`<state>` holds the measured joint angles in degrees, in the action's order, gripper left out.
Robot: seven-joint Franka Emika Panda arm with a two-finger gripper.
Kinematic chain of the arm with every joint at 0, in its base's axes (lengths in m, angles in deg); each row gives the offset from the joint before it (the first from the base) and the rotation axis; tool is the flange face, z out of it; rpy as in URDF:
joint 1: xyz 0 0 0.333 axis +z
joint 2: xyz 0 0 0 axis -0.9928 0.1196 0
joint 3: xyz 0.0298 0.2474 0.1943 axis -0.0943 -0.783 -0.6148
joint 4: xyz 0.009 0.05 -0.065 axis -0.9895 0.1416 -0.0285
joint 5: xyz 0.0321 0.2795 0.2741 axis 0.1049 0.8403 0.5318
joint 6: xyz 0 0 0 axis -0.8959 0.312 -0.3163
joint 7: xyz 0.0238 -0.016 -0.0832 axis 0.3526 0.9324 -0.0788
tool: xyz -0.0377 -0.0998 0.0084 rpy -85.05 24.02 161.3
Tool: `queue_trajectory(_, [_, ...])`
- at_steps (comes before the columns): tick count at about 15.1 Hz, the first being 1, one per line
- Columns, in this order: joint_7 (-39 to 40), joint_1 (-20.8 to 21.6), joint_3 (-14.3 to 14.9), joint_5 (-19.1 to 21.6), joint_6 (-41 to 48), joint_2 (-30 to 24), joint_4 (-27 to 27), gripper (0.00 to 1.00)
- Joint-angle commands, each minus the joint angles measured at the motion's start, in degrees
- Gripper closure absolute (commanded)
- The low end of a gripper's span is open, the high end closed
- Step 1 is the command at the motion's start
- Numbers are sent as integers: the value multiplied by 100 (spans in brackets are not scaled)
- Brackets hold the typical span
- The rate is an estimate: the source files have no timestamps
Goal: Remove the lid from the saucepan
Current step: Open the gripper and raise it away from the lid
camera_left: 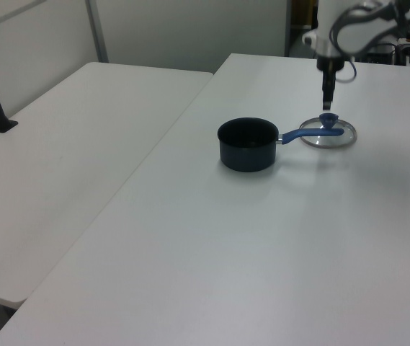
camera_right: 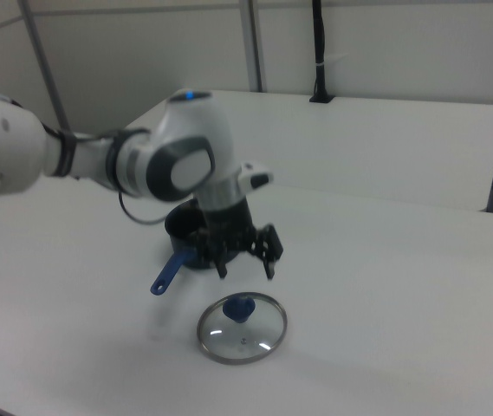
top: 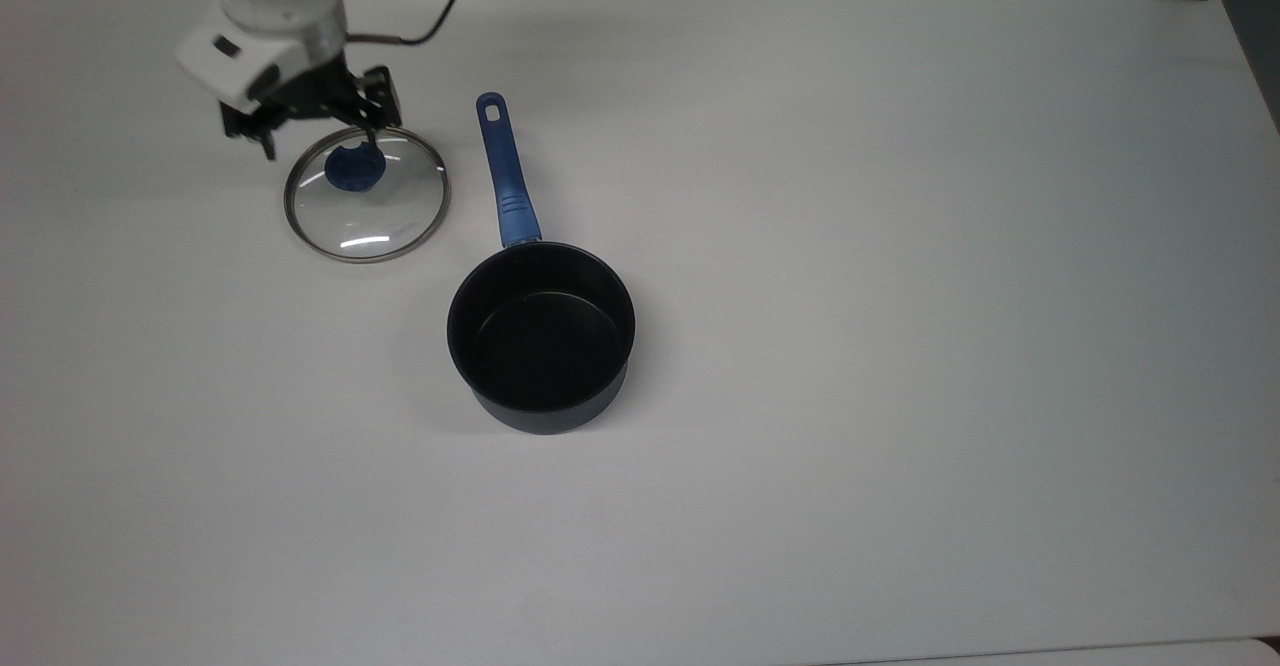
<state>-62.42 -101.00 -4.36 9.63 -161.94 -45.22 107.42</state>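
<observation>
The round clear glass lid [top: 367, 196] with its blue knob lay flat on the white bench [top: 900, 246], beside the dark navy saucepan [top: 541, 336], directly below the spread, empty pincer [camera_right: 246, 268].

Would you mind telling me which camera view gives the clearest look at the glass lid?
The top view: the lid appears as a full circle, flat on the table, beside the saucepan. The right view shows it as a nearer oval below the open hand. In the left view it is small, partly behind the saucepan's handle.
</observation>
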Motion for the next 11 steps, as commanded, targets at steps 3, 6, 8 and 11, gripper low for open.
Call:
queue_trajectory(3, [-387,20,27,17,1590,-859,-1038,0])
queue_trajectory(6, [-844,719,314,281,2409,-1272,-1277,0])
queue_trajectory(8, [-1412,1606,859,438,2769,-1474,-1286,0])
queue_trajectory(11, [-2275,1760,809,816,2719,-1432,-1286,0])
